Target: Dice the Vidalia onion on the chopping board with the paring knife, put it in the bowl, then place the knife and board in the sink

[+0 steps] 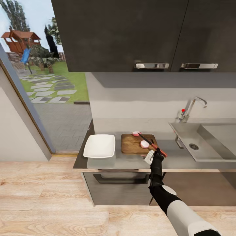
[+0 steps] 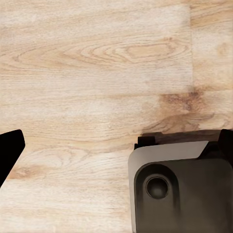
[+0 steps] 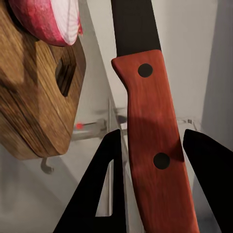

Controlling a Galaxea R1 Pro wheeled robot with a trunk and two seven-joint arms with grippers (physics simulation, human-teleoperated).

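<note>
On the wooden chopping board (image 1: 129, 146) lie two cut onion pieces, one at its far edge (image 1: 136, 133) and one nearer the right side (image 1: 144, 144). The paring knife (image 1: 148, 142) crosses the board's right corner, black blade toward the far onion piece, red handle over the counter. My right gripper (image 1: 156, 152) is at the handle. In the right wrist view the handle (image 3: 155, 145) fills the gap between the two fingers of the gripper (image 3: 155, 133), beside the board (image 3: 34, 97) and an onion piece (image 3: 48, 19). The white square bowl (image 1: 99, 146) stands left of the board. My left gripper (image 2: 116, 145) is open over the floor.
The steel sink (image 1: 209, 131) with its drain and faucet (image 1: 191, 108) lies right of the board. Dark wall cabinets (image 1: 131, 32) hang above the counter. A window stands at the left. My own base (image 2: 179, 189) sits on the wooden floor below the left gripper.
</note>
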